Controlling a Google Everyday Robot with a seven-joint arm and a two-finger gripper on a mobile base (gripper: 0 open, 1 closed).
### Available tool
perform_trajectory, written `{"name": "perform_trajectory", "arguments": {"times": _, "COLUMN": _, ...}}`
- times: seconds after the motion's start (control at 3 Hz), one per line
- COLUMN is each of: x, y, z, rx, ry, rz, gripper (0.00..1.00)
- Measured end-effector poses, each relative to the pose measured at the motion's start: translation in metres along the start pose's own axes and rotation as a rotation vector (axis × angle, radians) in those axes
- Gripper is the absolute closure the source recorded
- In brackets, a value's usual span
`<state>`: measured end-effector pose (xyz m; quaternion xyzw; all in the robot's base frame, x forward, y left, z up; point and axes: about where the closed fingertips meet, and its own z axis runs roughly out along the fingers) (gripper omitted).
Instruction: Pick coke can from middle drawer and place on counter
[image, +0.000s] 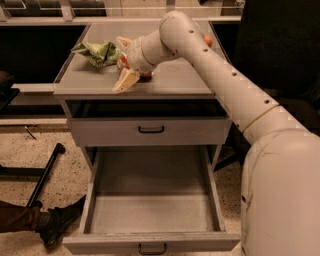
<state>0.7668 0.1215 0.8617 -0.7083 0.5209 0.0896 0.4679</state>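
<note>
The coke can (145, 75) is red and mostly hidden; it stands on the counter (170, 82) at the front, between my gripper's fingers. My gripper (125, 62) reaches in from the right and is open around the can, with one cream finger (125, 80) pointing down to the counter's front edge. The middle drawer (150, 200) is pulled fully out below, with a bare grey tray and a dark loop handle (152, 248) on its front.
A crumpled green bag (97, 52) lies on the counter just left of the gripper. An orange fruit (207, 40) peeks out behind my arm at the counter's right. A closed grey drawer front (150, 131) sits above the open drawer. A shoe (57, 225) and a black pole (45, 175) are on the floor at the left.
</note>
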Motion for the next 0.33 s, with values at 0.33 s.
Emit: {"name": "perform_trajectory", "arguments": {"times": 0.33, "x": 0.0, "y": 0.0, "z": 0.0, "rx": 0.0, "ry": 0.0, "rz": 0.0, "gripper": 0.0}}
